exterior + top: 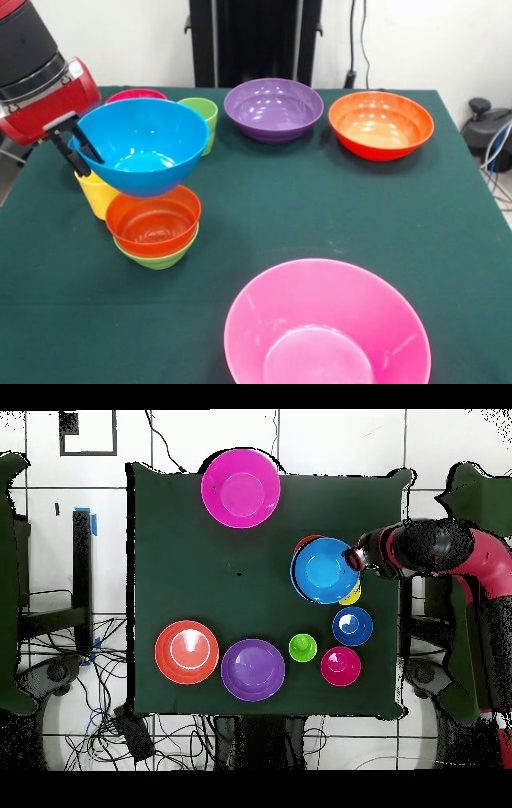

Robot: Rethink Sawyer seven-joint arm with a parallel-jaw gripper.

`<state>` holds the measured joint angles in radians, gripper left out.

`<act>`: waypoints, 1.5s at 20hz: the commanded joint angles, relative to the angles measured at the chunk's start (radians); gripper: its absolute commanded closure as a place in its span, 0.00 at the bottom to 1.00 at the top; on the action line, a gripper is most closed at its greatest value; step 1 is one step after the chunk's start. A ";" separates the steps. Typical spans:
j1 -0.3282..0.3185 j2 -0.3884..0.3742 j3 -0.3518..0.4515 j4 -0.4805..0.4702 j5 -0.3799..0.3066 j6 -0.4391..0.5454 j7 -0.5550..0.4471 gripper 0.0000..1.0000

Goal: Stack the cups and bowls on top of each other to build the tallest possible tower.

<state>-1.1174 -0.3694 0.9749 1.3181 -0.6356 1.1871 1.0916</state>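
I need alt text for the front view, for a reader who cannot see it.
The gripper holds a light blue bowl by its rim above an orange-red bowl nested in a small green bowl. Pink, purple and orange bowls sit apart on the green table.

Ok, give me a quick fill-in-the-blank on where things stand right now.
1. The gripper holds the rim of the ____ bowl.
2. The orange-red bowl sits nested in the small ____ bowl.
3. The large bowl nearest the front camera is ____.
Missing words: light blue; light green; pink
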 commanded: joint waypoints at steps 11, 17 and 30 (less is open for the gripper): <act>0.055 0.101 -0.032 -0.034 -0.026 0.000 -0.281 1.00; 0.055 0.113 -0.031 -0.044 -0.036 -0.007 -0.292 1.00; 0.076 0.149 -0.026 -0.184 -0.036 0.079 -0.403 1.00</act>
<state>-1.1002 -0.2944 0.9751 1.2561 -0.6356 1.1869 1.0875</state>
